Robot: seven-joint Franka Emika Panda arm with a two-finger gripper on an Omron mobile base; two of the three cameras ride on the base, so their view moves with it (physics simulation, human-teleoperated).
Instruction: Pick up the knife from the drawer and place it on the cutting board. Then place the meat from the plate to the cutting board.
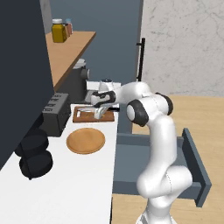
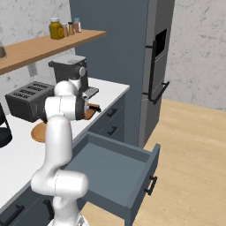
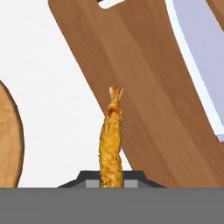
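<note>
I have the gripper (image 3: 111, 180) clamped on the meat (image 3: 111, 142), which hangs above the near edge of the cutting board (image 3: 144, 92), half over white counter (image 3: 57, 109). The knife (image 3: 199, 65) lies on the board, the plate (image 1: 85, 141) sits just beside it, and the drawer (image 2: 115, 170) stands open.

Kitchen, rendered. White counter (image 1: 83, 183) runs beneath and left of the jaws. Black toaster (image 1: 56, 113) sits left of them; coffee machine (image 2: 69, 70) just beyond. Wooden shelf (image 1: 65, 52) above, carrying jars (image 1: 59, 30). Tall blue-grey cabinet (image 2: 152, 66) with black bar handle (image 1: 141, 59) stands right of them. Marbled grey wall (image 1: 183, 43) behind; pale wood floor (image 2: 194, 154) below right.
</note>
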